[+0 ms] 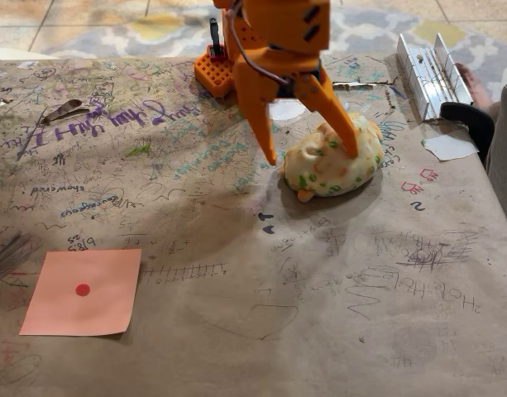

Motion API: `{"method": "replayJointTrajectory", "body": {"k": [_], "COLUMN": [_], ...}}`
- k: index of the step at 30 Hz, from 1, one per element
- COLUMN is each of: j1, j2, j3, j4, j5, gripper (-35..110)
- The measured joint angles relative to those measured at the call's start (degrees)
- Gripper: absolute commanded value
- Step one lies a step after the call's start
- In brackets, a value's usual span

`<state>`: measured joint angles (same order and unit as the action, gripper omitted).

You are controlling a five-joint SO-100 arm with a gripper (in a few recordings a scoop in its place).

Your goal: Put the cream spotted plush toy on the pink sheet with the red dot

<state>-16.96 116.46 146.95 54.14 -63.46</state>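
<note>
In the fixed view the orange gripper (311, 149) had its two fingers spread wide and lowered over the cream spotted plush toy (334, 160), which lay on the scribbled brown paper table cover (319, 314) toward the upper right. One finger (340, 124) pressed onto the top of the toy; the other (261, 132) stood just beside the toy's left flank, its tip close to the table. The claw was released — nothing was clamped yet, and the toy rested on the table under its own weight.

The pink sheet with the red dot (83, 291) sat at the lower left, flat and bare, well apart from the toy. A white paper scrap (449, 146) and a silvery metal holder (427, 70) lay at the right edge, away from the likely path.

By my reading the task was at its early stage: the approach was made, but the grasp, the lift, the carry across the table and the release on the sheet were all left to do. The fingers looked off-centre — the right one sat on the plush rather than past its far side, so closing might squeeze only part of the soft body.
</note>
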Motion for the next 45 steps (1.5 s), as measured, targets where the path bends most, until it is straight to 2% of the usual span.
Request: {"method": "replayJointTrajectory", "body": {"k": [2,4,9,15,23,29,31,37,45], "j1": [-2.29,-4.92,-9.49,-4.75,17.31,26.02,26.19,27.77,27.77], "j2": [-2.64,-4.48,-7.56,0.18,31.99,66.80,72.42,67.50,53.79], "j3": [-0.79,-1.93,-5.89,-4.57,-5.62,-1.49,-0.97,-5.71,-25.84], "j4": [-0.26,-0.26,0.62,1.32,5.27,0.35,0.97,-0.88,-4.31], "j5": [1.05,3.60,13.45,21.45,21.71,16.17,15.56,19.07,23.91], "gripper": [23,0,0,0,0,0,0,0,0]}}
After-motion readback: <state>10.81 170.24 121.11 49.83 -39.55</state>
